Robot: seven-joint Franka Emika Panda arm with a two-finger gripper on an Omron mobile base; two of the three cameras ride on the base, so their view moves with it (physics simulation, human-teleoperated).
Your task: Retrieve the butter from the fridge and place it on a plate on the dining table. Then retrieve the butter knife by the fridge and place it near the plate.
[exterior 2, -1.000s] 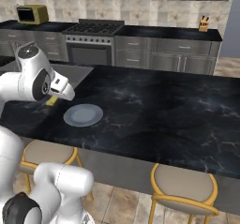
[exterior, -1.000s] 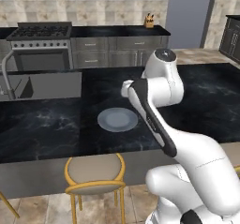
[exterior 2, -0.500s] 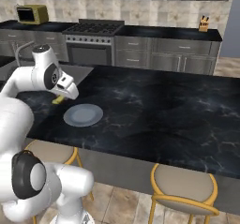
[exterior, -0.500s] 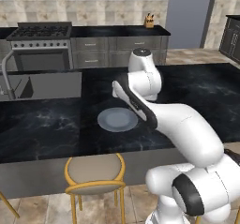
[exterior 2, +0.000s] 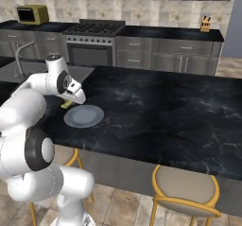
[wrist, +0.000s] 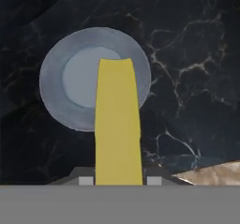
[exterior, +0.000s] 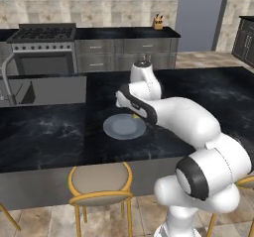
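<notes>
The two-finger gripper [wrist: 117, 181] pinches the small yellow butter stick [wrist: 117, 124] above the round pale grey-blue plate [wrist: 56, 101], which lies on the black white-veined marble dining table [wrist: 187, 54].

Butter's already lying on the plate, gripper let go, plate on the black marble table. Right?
Not quite. The hand view shows the butter clamped in the gripper, held above the plate, not lying on it. The plate does sit on the black marble dining table.

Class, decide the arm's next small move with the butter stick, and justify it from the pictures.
Probably lower it. The gripper holds the yellow butter stick above the round grey-blue plate on the black marble dining table, apparently not yet resting on it.
</notes>
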